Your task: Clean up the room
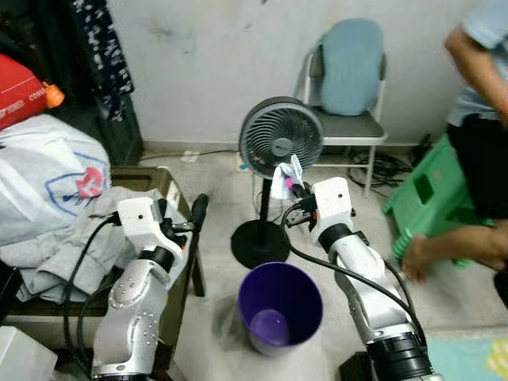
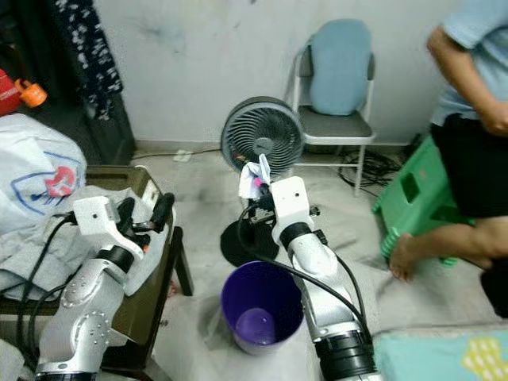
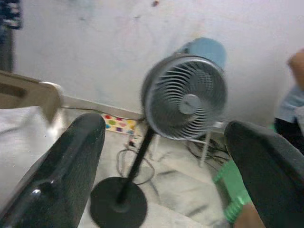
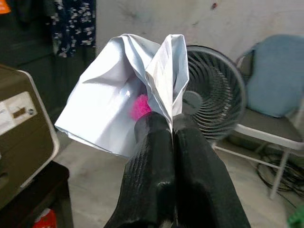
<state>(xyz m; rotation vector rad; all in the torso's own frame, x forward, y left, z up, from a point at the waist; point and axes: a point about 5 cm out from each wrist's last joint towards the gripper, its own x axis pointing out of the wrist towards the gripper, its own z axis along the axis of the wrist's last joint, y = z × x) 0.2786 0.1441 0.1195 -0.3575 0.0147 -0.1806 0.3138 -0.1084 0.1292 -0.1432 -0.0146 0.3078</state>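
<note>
A grey standing fan (image 1: pixel 280 140) stands on a pale, marbled floor (image 1: pixel 214 238) before a scuffed white wall (image 1: pixel 214 55). Behind the fan, against that wall, is a metal chair (image 1: pixel 347 87) with a blue backrest. Right of the fan sits a green plastic stool (image 1: pixel 429 194); left of it, a dark low tabletop (image 1: pixel 171 186) heaped with grey cloth.

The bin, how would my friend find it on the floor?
Find the grey fan standing mid-room. Just in front of its round black base sits the bin, between the robot's two arms. It is the only purple bucket-shaped thing, open at the top.
</note>
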